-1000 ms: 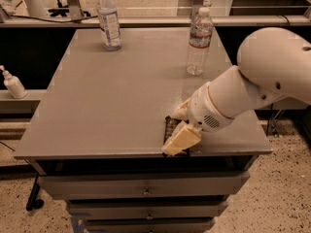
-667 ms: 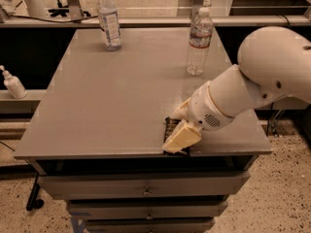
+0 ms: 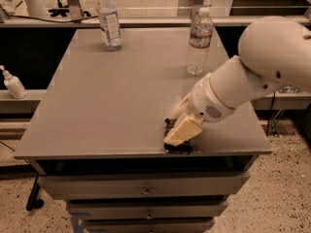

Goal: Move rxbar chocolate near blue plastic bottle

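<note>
Rxbar chocolate (image 3: 178, 149) lay at the bench's (image 3: 97, 106) front edge, lower centre of frame, under the hand (image 3: 181, 130); its grip could not be told. Open grey surface stretched to the blue plastic bottle (image 3: 110, 22), upper left.

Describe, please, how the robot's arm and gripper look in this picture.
The arm is smooth white: a large rounded joint, then a cylindrical segment ending in a wrist collar with a small dotted vent. The gripper, at the near edge of the table over the rxbar chocolate, is a cream-coloured, blocky wedge. No cables or markings show.
</note>
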`<act>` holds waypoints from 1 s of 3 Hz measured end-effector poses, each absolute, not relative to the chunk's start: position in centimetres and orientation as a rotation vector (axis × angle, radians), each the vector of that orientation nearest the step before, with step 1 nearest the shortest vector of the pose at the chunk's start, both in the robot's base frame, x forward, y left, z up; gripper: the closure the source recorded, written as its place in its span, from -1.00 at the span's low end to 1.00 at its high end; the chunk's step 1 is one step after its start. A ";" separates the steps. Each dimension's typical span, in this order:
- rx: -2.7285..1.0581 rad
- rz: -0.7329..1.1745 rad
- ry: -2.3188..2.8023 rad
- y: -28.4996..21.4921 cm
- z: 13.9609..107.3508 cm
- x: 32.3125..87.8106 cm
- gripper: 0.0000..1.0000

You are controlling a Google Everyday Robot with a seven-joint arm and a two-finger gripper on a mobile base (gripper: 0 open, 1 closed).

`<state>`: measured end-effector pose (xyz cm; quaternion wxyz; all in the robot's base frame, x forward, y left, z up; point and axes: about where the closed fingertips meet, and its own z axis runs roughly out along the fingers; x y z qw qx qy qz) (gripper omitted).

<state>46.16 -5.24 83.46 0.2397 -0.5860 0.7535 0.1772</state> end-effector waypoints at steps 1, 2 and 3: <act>-1.634 0.446 2.032 -5.0 85.0 48.6 1.00; -1.673 0.405 1.980 -3.8 87.1 51.7 1.00; -1.656 0.379 1.931 0.3 92.3 57.0 1.00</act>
